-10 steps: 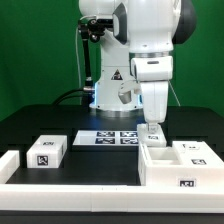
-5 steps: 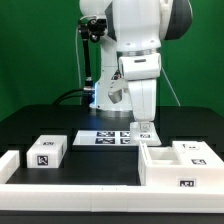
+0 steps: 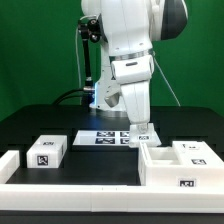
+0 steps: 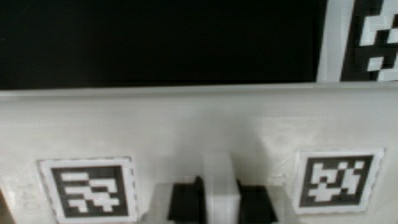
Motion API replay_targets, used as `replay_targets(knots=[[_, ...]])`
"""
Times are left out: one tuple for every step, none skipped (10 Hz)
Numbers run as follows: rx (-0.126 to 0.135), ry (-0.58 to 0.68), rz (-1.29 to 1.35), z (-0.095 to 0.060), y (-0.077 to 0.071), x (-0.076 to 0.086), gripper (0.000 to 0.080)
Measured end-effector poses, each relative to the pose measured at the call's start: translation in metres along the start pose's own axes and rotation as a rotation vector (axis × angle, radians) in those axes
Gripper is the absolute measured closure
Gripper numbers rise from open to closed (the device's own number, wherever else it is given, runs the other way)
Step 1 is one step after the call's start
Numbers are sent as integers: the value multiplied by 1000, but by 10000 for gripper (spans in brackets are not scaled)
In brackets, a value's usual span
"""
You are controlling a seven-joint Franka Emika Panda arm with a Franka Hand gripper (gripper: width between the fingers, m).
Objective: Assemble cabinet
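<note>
The white arm (image 3: 130, 60) reaches down over the black counter (image 3: 40, 125), and its fingers (image 3: 141, 136) sit low at the back corner of the cabinet (image 3: 160, 170), on the side nearer the exterior view's left. The cabinet itself stands on the counter toward the exterior view's right, close to the front edge. It is a large white box with open compartments on top, one square tag on its front wall and another on an upper face. Just behind that corner, and partly under the arm, the marker board (image 3: 103, 138) lies flat with its row of tags. Well apart, toward the exterior view's left, a small white block (image 3: 47, 152) with two tags rests on the counter, and a low white ledge (image 3: 12, 162) runs along the front beside it. From the wrist view a separate white piece fills most of the picture as a pale, blurred wall carrying two tags, with the dark fingers (image 4: 189, 200) set between those tags and a light strip showing between them. Beyond the wall are the black counter (image 4: 160, 45) and a corner of the marker board (image 4: 370, 40). The fingers are pinching that strip.
</note>
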State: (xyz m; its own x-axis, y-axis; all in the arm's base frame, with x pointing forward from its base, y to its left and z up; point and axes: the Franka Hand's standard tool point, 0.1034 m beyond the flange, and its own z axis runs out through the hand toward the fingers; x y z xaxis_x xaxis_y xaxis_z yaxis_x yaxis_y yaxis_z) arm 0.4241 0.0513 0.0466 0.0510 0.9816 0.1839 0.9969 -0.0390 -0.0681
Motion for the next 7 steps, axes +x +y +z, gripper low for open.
replay_targets(knots=[[-8,0,-6,-1,1,1,737],[-31,-3,-27,-5,5,6,737],[-45,-5,-63,-11,9,14,737],[-53,-10,-80,-12,11,15,737],[-48,-8,-72,-10,10,14,737],[-46,-7,-70,-9,10,14,737],[-46,-7,-69,-9,10,14,737]])
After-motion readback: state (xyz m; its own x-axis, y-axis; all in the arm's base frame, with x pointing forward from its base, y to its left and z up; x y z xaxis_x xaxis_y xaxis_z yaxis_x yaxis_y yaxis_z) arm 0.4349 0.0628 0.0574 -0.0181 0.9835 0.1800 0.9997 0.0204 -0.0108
